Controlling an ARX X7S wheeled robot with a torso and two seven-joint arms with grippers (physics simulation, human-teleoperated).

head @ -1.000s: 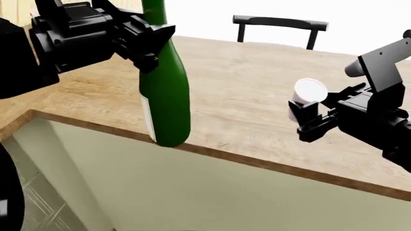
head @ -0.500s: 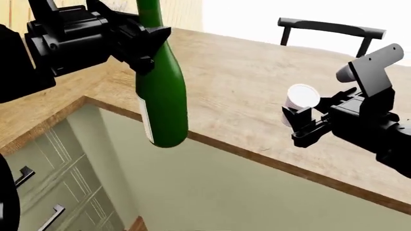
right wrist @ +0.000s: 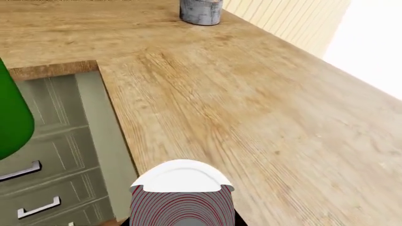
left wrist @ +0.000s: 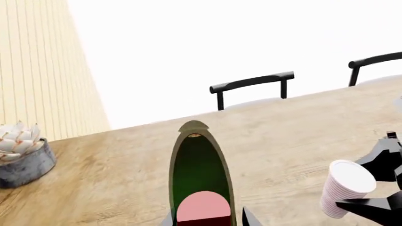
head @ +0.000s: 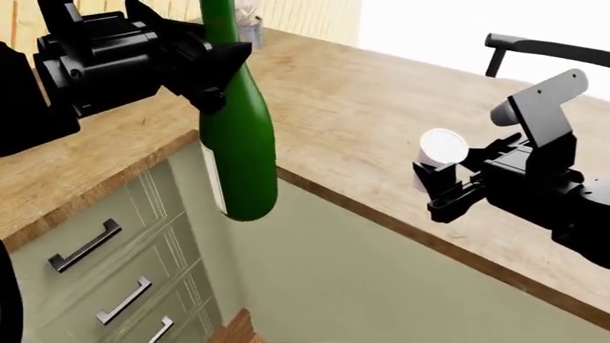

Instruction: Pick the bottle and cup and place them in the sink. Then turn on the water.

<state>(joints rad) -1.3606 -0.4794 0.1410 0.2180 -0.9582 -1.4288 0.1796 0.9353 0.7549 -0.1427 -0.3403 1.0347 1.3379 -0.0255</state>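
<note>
Head view shows the left end effector gripping the bottle and the right end effector gripping the cup, both lifted off the bench; no sink visible, so placing and water remain.

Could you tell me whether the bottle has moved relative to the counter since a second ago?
Yes: the bottle hung over the counter edge earlier; its base now hangs off the counter, over the drawers.

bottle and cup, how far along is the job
Picking looks done: the left gripper holds the bottle off the counter, and the right gripper holds the cup above it. Left to do: both go into the sink and the water gets turned on; no sink or faucet is in view.
</note>
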